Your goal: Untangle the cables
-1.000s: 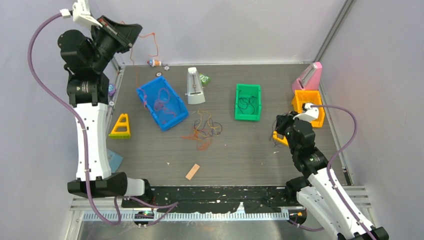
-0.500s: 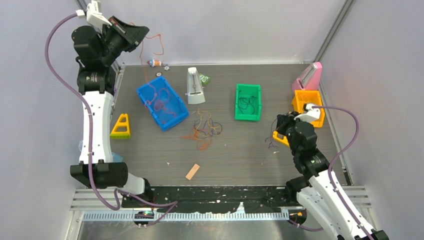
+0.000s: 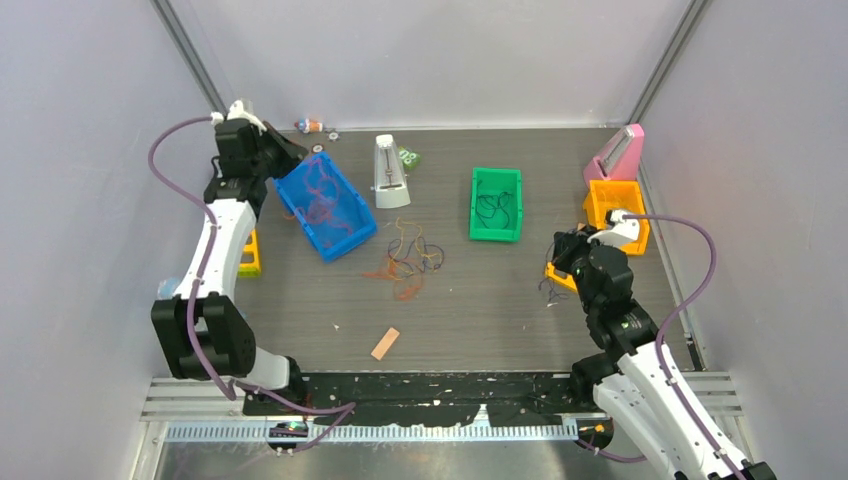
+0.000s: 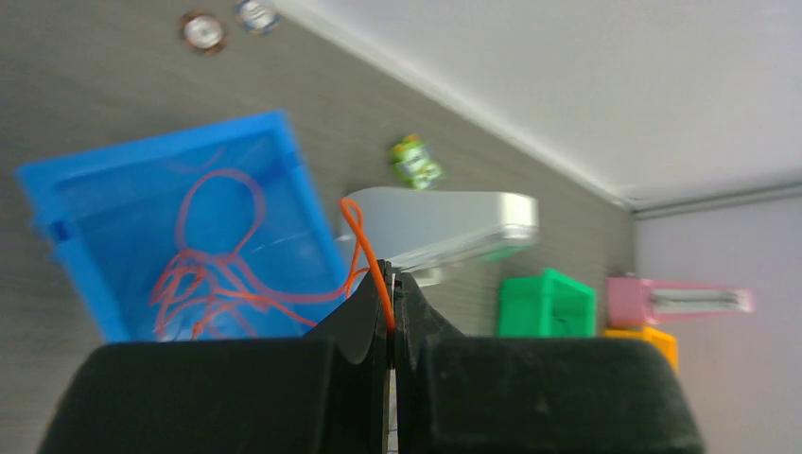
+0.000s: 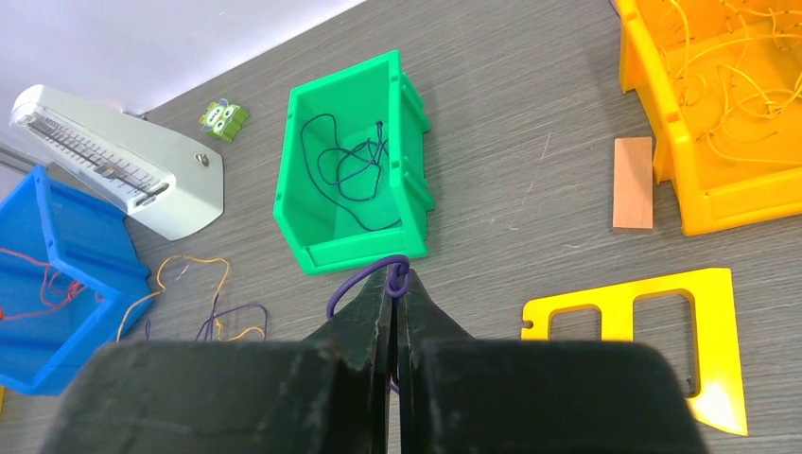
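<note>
Cables (image 3: 405,262) sit in a loose knot at mid-table, orange-yellow, red and dark strands all crossing, just in front of the white wedge-shaped device (image 3: 389,172) and between the blue bin (image 3: 362,226) and the green bin (image 3: 497,236).

Over to the left gripper (image 4: 391,284): jaws pressed together, and a red cable (image 4: 362,238) is pinched right at the tips. That strand curves away from the fingers and runs down into the blue bin, where more red loops lie heaped on its floor. From above, this gripper hangs over the bin's far left corner.

On the other side, the right gripper (image 5: 392,288) is also clamped tight, with a purple cable (image 5: 364,274) caught between the fingers; a small loop pokes out beside the tips. It hovers to the right of the green bin, which holds a dark purple coil of its own. Off to the right, the orange bin (image 5: 662,142) is full of thin yellow strands, a wooden block (image 5: 632,184) lies just beside its wall, and a flat yellow frame (image 5: 653,322) lies on the table (image 5: 530,189) nearby.
</note>
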You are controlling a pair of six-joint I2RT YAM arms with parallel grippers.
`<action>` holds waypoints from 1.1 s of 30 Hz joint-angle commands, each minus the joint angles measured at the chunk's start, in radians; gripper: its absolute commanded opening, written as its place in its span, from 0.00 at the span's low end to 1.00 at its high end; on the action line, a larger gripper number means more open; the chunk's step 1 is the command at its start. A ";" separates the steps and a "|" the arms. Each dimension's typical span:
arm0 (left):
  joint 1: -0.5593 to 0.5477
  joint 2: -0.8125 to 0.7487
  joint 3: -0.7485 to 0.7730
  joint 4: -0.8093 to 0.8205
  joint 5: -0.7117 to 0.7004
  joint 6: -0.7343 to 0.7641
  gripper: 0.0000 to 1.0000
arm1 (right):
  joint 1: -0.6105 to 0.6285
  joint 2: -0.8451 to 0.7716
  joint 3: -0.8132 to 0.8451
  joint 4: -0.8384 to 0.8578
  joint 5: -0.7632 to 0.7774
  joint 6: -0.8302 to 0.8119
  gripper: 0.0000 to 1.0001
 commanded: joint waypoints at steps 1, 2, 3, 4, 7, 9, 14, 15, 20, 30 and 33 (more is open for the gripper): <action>-0.002 0.024 -0.079 -0.013 -0.206 0.076 0.00 | -0.002 -0.017 0.008 0.035 0.002 -0.017 0.05; -0.002 0.037 -0.090 -0.018 -0.224 0.083 0.00 | -0.001 -0.017 0.008 0.035 0.001 -0.018 0.05; -0.002 0.054 -0.099 -0.021 -0.228 0.094 0.03 | -0.001 -0.017 0.009 0.035 0.002 -0.020 0.05; -0.002 0.072 -0.103 -0.029 -0.227 0.100 0.12 | -0.001 -0.017 0.010 0.034 0.003 -0.021 0.05; -0.006 0.102 -0.088 -0.085 -0.199 0.123 0.67 | -0.002 -0.014 0.013 0.030 0.004 -0.023 0.05; -0.024 0.078 -0.103 -0.088 -0.240 0.135 0.81 | -0.002 -0.014 0.016 0.023 0.003 -0.025 0.05; -0.095 -0.014 -0.155 -0.076 -0.299 0.174 0.89 | -0.002 0.031 0.061 -0.001 -0.080 -0.054 0.05; -0.120 -0.032 -0.158 -0.086 -0.322 0.184 0.91 | -0.001 0.041 0.078 -0.023 -0.099 -0.070 0.05; -0.263 -0.151 -0.238 -0.094 -0.572 0.223 1.00 | -0.002 0.129 0.251 -0.062 -0.226 -0.118 0.05; -0.332 -0.429 -0.488 0.023 -0.473 0.180 1.00 | 0.000 0.347 0.568 -0.059 -0.286 -0.141 0.05; -0.345 -0.499 -0.578 0.046 -0.395 0.173 0.99 | 0.000 0.458 0.652 -0.049 -0.291 -0.129 0.05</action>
